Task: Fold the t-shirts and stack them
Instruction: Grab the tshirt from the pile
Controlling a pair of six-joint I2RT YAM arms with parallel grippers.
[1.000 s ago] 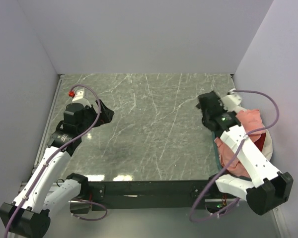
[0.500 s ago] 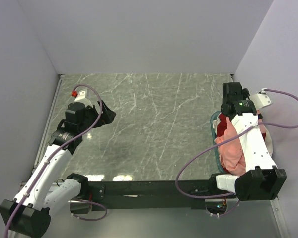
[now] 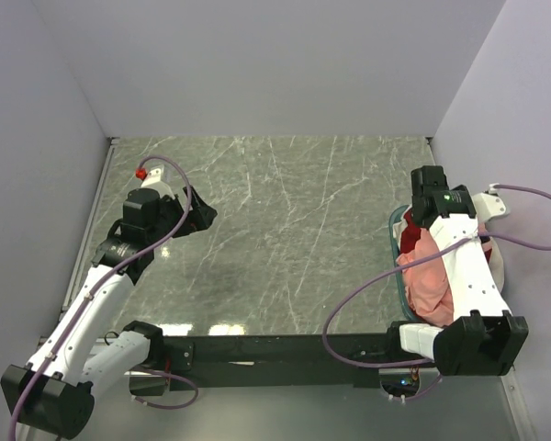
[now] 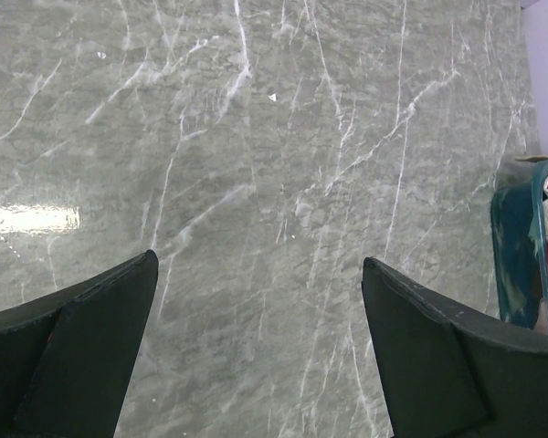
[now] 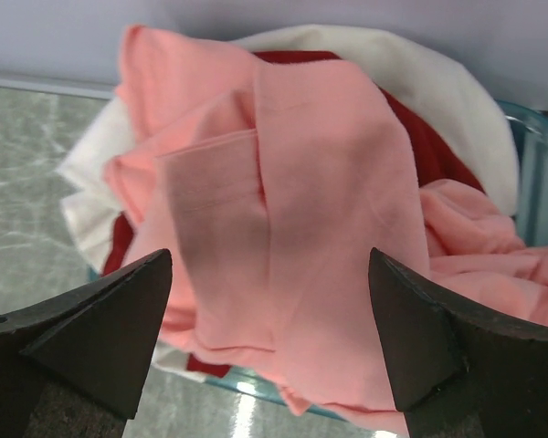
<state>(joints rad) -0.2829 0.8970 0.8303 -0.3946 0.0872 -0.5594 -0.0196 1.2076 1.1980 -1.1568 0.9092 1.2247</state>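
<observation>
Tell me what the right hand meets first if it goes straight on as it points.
Most likely the salmon-pink t-shirt, lying uppermost straight ahead of the open right hand; depth is unclear.

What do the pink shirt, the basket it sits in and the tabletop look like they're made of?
Pink shirt: soft matte knit cloth, going by its limp folds and stitched hem.
Basket: probably smooth teal plastic; its rim shines and looks slightly see-through.
Tabletop: grey-green marble look with white veins, polished enough to reflect light; could be a laminate print.
</observation>
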